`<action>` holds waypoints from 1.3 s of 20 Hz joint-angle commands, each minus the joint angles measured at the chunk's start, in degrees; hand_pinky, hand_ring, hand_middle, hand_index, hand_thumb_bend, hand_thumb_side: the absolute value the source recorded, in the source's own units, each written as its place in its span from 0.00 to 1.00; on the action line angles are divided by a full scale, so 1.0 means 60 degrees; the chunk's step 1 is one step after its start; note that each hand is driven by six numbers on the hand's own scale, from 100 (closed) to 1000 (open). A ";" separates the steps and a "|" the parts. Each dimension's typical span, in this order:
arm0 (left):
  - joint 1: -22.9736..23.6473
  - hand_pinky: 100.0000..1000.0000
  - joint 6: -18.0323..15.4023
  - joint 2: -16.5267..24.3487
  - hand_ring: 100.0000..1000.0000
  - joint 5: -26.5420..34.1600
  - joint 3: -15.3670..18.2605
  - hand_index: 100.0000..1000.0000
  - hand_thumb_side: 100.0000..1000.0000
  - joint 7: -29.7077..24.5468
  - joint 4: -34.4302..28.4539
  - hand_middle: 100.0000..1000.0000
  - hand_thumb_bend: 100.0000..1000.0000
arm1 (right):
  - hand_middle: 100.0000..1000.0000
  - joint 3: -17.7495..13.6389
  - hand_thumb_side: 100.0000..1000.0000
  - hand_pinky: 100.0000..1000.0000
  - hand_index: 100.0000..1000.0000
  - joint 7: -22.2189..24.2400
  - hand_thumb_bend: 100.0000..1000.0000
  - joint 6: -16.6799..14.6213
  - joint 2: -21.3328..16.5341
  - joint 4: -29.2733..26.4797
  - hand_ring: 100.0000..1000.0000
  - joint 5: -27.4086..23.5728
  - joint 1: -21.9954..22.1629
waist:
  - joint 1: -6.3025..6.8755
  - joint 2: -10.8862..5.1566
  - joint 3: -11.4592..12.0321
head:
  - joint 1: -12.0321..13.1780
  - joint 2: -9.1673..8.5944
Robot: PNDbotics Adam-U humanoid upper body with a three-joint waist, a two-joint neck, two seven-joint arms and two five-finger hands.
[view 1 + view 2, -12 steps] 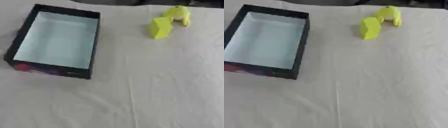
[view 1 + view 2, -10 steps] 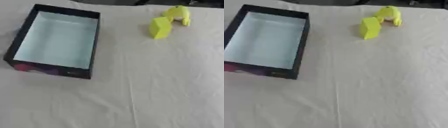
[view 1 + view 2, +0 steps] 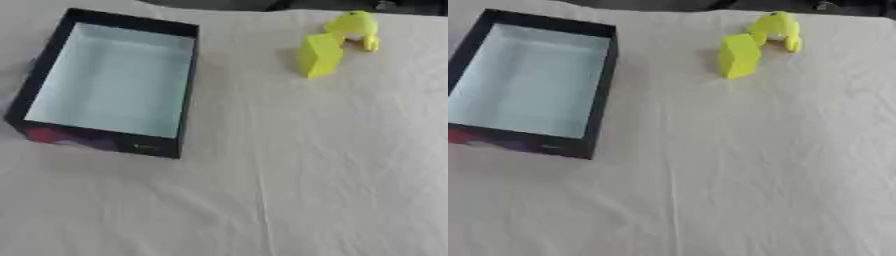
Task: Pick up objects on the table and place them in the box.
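An open box (image 3: 52, 60) with black walls and a pale blue-white floor lies on the left of the table; nothing shows inside it. At the far right stand two yellow-green objects close together: a blocky one (image 3: 318, 55) and, just behind it, a rounded arch-like one (image 3: 353, 26). Whether they touch is unclear. Neither of my hands shows in either eye view.
A cream cloth (image 3: 289, 175) with soft creases covers the whole table. Along the far edge runs a dark strip (image 3: 262, 4) beyond the cloth. The box's near wall carries a red and purple print (image 3: 66, 139).
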 commanded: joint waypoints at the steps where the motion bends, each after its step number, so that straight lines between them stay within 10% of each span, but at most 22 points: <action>1: -0.0037 0.61 -0.0004 0.0128 0.53 -0.0024 0.0059 0.73 0.50 -0.0002 -0.0157 0.69 0.18 | 1.00 -0.0171 0.58 1.00 0.88 0.0214 0.00 -0.0347 -0.0668 -0.0290 1.00 0.0786 -0.0044 | 0.0022 -0.0109 -0.0010 | -0.0025 -0.0077; 8: -0.0068 0.61 -0.0006 0.0124 0.53 0.0085 0.0038 0.72 0.49 0.0022 -0.0184 0.68 0.18 | 1.00 -0.0196 0.31 0.99 0.87 0.2553 0.00 -0.1578 -0.0752 -0.0976 0.99 0.4131 0.0008 | 0.0025 -0.0098 -0.0034 | -0.0048 -0.0085; 16: -0.0080 0.61 0.0071 0.0141 0.52 0.0037 0.0043 0.72 0.49 0.0058 -0.0115 0.68 0.18 | 0.98 -0.0168 0.44 0.96 0.86 0.5758 0.00 -0.2108 -0.0725 -0.1832 0.97 0.7180 0.0071 | 0.0005 -0.0092 -0.0052 | -0.0059 -0.0119; 26: -0.0115 0.61 0.0100 0.0159 0.52 -0.0019 0.0035 0.72 0.50 0.0083 -0.0105 0.68 0.17 | 0.98 -0.0039 0.28 0.96 0.87 0.7901 0.07 -0.2651 -0.0724 -0.3341 0.97 0.9255 0.0341 | -0.0006 -0.0096 -0.0069 | -0.0091 -0.0131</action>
